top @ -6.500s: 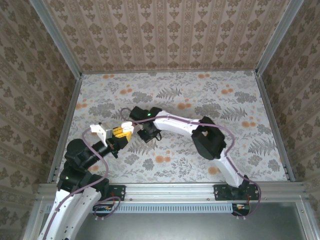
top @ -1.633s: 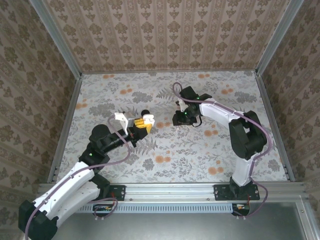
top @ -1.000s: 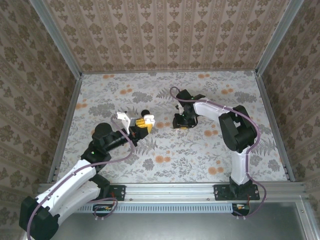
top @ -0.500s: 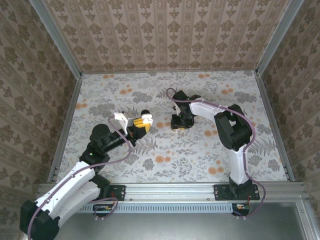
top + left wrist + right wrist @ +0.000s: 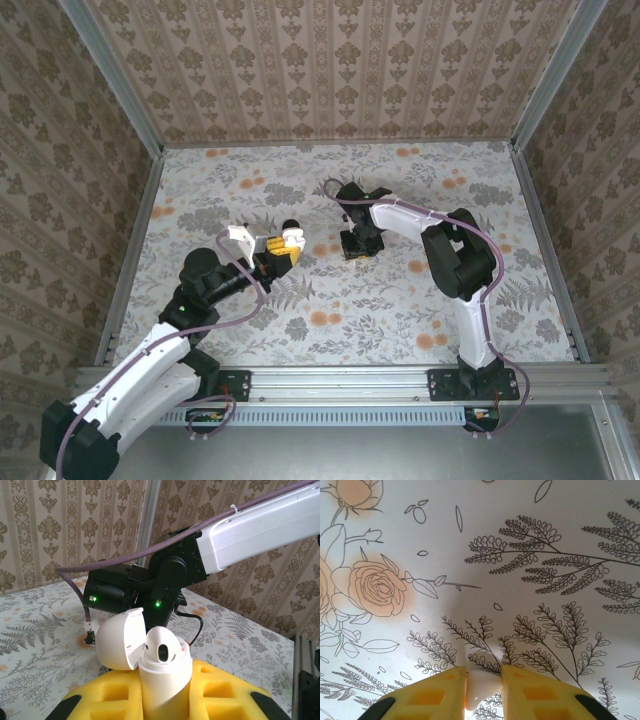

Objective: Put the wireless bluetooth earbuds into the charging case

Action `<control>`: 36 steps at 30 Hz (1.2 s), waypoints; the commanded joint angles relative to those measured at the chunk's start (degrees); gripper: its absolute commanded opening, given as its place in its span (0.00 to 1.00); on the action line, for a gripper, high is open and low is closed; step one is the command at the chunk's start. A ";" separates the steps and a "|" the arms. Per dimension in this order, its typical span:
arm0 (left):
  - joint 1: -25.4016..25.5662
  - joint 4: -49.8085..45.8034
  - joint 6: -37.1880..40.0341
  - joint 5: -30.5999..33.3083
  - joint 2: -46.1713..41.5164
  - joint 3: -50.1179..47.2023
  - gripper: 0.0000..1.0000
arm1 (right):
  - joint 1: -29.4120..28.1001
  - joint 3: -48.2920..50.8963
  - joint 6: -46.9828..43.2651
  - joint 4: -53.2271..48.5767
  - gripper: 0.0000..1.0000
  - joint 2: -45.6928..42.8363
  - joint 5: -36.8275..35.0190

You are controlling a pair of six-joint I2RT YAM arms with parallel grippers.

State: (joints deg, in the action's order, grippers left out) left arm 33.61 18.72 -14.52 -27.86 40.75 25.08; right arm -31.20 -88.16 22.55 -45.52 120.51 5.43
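My left gripper (image 5: 285,243) is shut on a white charging case (image 5: 165,680), held upright between its yellow pads with the lid (image 5: 120,639) swung open to the left. One white earbud (image 5: 162,647) sits in the case, its dark opening facing the camera. To the right, low over the floral cloth, my right gripper (image 5: 358,245) is shut on a second white earbud (image 5: 481,687), pinched between its yellow fingers (image 5: 427,700). The right wrist (image 5: 170,575) shows just behind the case. No black hook-like pieces show.
The flower-patterned tablecloth (image 5: 400,300) covers the table, with patterned walls and metal rails (image 5: 135,250) on all sides. A small black round object (image 5: 291,225) lies just beyond the left gripper. The right arm's purple cable (image 5: 100,565) loops near the case.
The right gripper has slid left across the cloth towards the left gripper, its arm folding. The left gripper has stayed about still since 1.6 s ago, holding the case.
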 commanded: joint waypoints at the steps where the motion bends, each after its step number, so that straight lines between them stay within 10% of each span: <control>1: -0.55 0.94 0.20 -1.06 -0.76 -0.07 0.00 | -0.53 -0.79 -0.36 -3.00 0.22 1.75 -2.44; 36: 6.83 12.15 5.89 3.23 13.14 5.66 0.00 | -2.99 13.05 2.02 14.51 0.16 -42.62 -5.74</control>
State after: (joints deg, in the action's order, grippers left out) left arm 39.46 26.22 -11.51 -25.76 52.34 27.38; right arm -33.67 -76.90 23.07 -34.52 82.13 0.71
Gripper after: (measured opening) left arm 0.186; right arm 0.166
